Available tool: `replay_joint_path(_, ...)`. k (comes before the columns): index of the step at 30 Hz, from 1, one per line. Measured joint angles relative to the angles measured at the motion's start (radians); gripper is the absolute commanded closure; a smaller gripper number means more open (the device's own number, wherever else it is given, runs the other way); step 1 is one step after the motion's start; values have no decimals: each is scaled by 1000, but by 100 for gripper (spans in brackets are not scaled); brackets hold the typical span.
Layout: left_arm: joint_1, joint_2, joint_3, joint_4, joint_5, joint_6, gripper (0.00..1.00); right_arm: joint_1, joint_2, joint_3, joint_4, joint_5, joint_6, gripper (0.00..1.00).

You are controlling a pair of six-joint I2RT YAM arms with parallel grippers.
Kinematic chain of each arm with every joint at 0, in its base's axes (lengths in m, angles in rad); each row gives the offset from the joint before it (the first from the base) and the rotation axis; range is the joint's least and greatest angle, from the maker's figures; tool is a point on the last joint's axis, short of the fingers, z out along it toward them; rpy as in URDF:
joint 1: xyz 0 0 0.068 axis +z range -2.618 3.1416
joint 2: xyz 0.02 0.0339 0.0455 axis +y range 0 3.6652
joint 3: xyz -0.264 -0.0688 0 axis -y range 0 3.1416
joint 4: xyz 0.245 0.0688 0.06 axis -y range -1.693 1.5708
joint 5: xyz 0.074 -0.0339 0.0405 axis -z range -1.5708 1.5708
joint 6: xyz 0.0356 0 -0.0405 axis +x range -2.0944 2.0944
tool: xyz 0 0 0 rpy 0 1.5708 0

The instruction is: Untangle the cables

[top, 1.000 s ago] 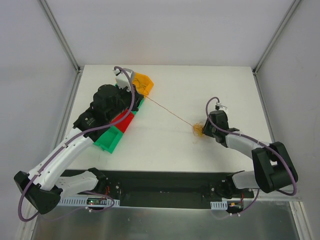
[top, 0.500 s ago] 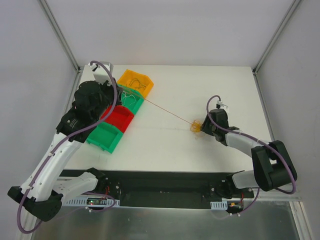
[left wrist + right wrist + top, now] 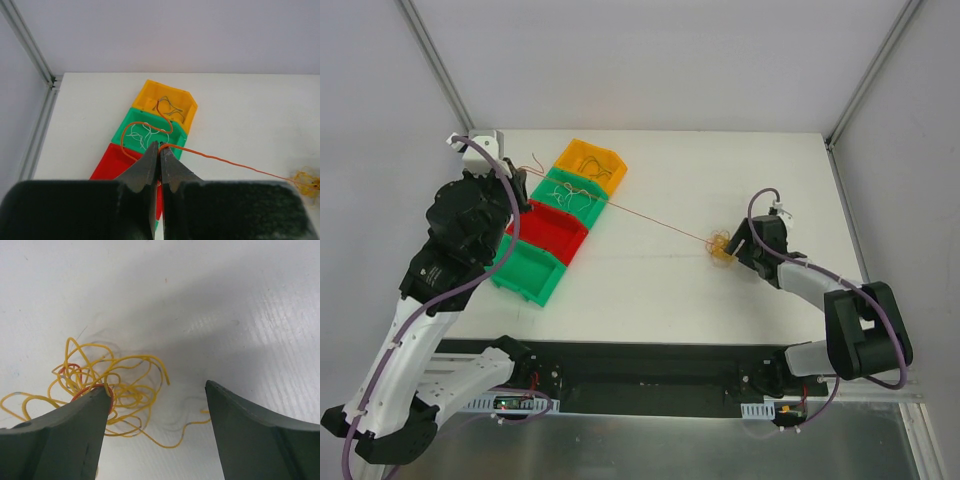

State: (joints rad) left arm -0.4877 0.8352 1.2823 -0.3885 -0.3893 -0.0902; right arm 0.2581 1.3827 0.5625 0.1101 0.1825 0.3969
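Observation:
The cables are a small clump of yellow wires [image 3: 107,382] with a red loop, lying on the white table [image 3: 650,290]; in the top view the clump [image 3: 720,246] sits right of centre. My right gripper [image 3: 156,387] is open just above it, its left finger over the clump's edge and nothing pinched. One orange wire [image 3: 225,161] stretches taut from the clump [image 3: 306,180] to my left gripper [image 3: 161,146], which is shut on it above the bins. From above, the left gripper [image 3: 518,172] is at the far left and the right gripper [image 3: 738,248] is beside the clump.
A diagonal row of bins stands at the left: an orange bin [image 3: 592,162], a green bin [image 3: 572,195] holding pale wires, a red bin [image 3: 552,232] and another green bin [image 3: 525,272]. The frame's posts rise at the table's back corners.
My left arm has swung back and to the left with the orange wire, drawing it longer out of the clump. The right jaws have opened wide, and the clump shifted slightly.

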Motion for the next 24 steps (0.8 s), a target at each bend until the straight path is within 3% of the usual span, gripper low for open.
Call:
replay_joint_path(6,6,33,8,16,-161,150,100,-37,-24,-11,6,-22,3,3)
replay_joint_path(12,73,49,-4,18,-219,199,100,-76,-140,-95,31,-58,1,2)
replay_joint_path(17,206,48,-58,5,-178,167,100,-148,-248,-173,102,-129,8,0)
replay_joint_path(24,369,50,-135,-16,20,29,100,-288,-317,-325,294,-351,23,4)
